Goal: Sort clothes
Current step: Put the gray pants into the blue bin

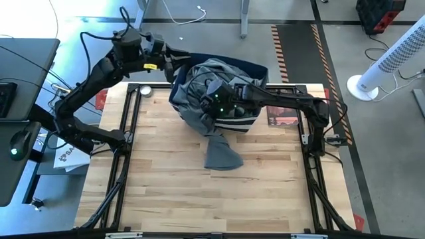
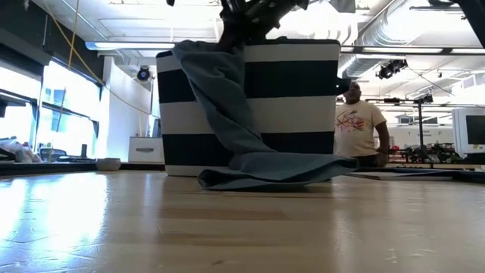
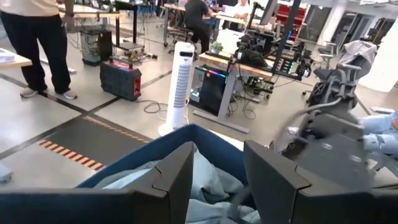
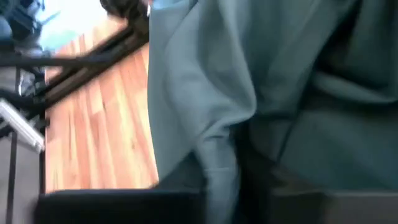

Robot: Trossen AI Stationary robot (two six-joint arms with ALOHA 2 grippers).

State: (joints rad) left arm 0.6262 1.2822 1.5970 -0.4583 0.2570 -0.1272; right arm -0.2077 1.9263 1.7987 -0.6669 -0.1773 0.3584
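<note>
High view: the right gripper [image 1: 214,99] sits over the striped navy bin [image 1: 242,119] at the surface's [image 1: 265,192] 12 o'clock, jaws closed on a grey-green garment [image 1: 211,133] that spills over the bin's rim, its tail lying on the wood. The left gripper [image 1: 174,65] hovers at the bin's 10 o'clock corner, jaws partly closed.

The garment [image 1: 214,116] spilling out of the bin is grey-green, looking paler blue-grey where it trails onto the table. The fabric bin [image 2: 288,106] is navy with broad white horizontal stripes. The table [image 1: 199,179] is light wood planking with a black frame. Both arms are black.
</note>
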